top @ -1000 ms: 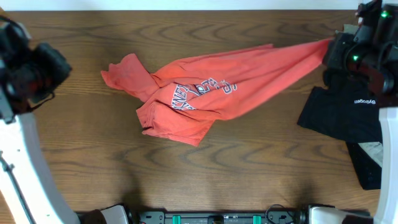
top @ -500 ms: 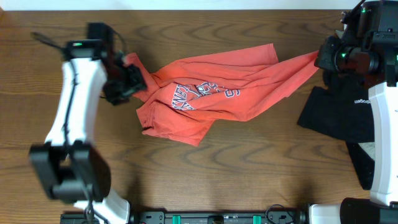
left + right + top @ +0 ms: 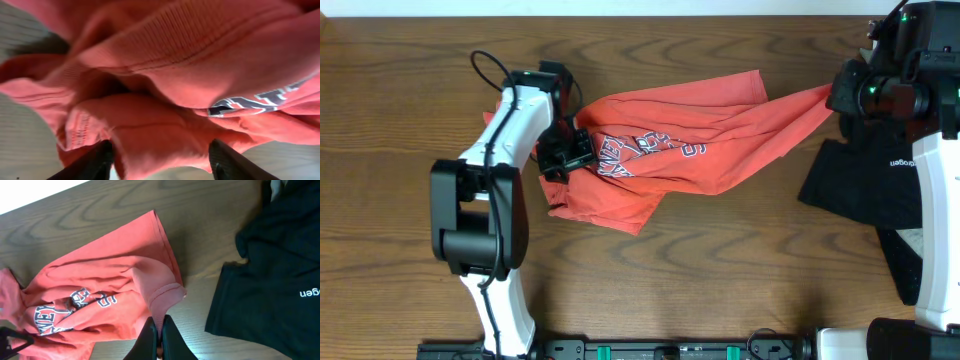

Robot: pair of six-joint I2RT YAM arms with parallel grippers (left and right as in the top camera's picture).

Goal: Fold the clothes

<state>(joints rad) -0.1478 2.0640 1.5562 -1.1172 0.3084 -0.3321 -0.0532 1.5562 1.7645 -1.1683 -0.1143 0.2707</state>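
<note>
Right gripper (image 3: 160, 332) is pinching an edge of the red T-shirt (image 3: 700, 140), jaws closed; left gripper (image 3: 565, 155) is straddling its bunched cloth, jaws apart.

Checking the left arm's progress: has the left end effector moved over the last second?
Yes. Overhead, the left end effector has swung right from the brown wooden table's left edge onto the crumpled coral-red T-shirt, closer to the unmoved black tee.
</note>
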